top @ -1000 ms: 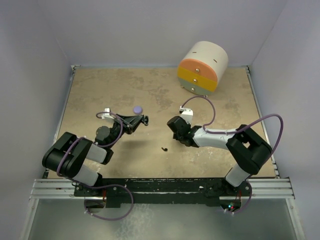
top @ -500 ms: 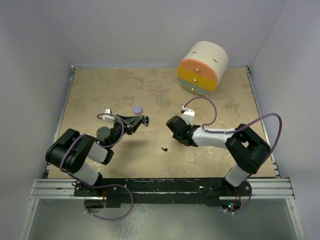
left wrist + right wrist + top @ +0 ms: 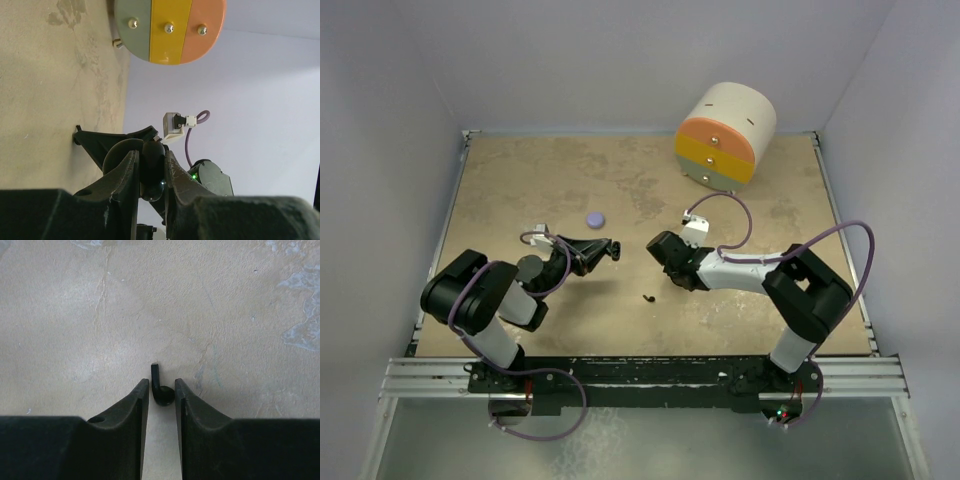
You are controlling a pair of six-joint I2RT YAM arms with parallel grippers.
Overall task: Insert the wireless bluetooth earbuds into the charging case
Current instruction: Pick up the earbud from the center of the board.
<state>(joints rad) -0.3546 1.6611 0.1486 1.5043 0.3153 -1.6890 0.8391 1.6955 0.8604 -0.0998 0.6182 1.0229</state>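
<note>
Mottled tan tabletop (image 3: 520, 190) below, my right gripper (image 3: 159, 392) brackets a black earbud (image 3: 159, 390) in part-open jaws; next I carry it to the dark case (image 3: 150, 170) pinched in my left gripper (image 3: 150, 172).

Quick count: two black earbuds, one loose on counter (image 3: 648, 297), other (image 3: 160, 390) between right arm's fingers. One lavender puck (image 3: 595, 218). One round drawer unit (image 3: 725, 135), three drawers.

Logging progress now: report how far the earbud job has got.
Done: nothing visibly inserted. In hand: left gripper clamps a black round piece; right gripper brackets a black earbud, grip unclear. Left: seating it; the lavender puck lies untouched.
</note>
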